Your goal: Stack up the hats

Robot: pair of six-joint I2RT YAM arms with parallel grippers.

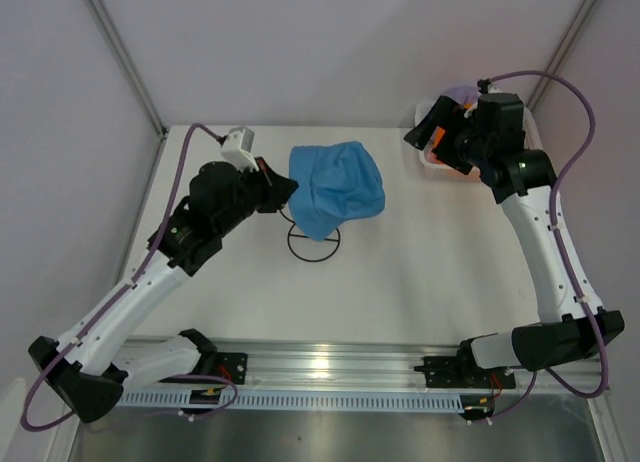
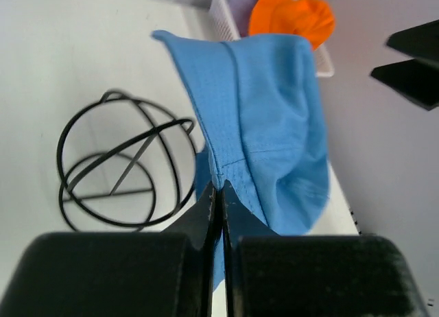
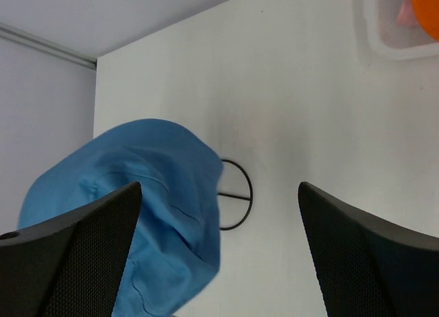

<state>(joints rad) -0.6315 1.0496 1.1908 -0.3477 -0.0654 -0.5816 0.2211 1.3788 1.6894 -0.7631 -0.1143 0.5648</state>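
Blue hat [image 1: 335,190] is pinched by its brim in the clenched left claw [image 2: 218,192], held just ahead of it near the stand [image 1: 314,244], orange hat [image 2: 291,18] left in the basket [image 2: 221,18] by the released right claw [image 1: 437,142], so no stacking is judged done yet.

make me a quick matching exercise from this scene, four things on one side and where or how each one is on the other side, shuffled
Things:
1. blue hat
2. orange hat
3. wire stand
4. right gripper

Place or state:
a. open, holding nothing
b. lying in the white basket
c. pinched at its edge by the shut left gripper
d. black, standing on the table

Pairs: 1-c, 2-b, 3-d, 4-a
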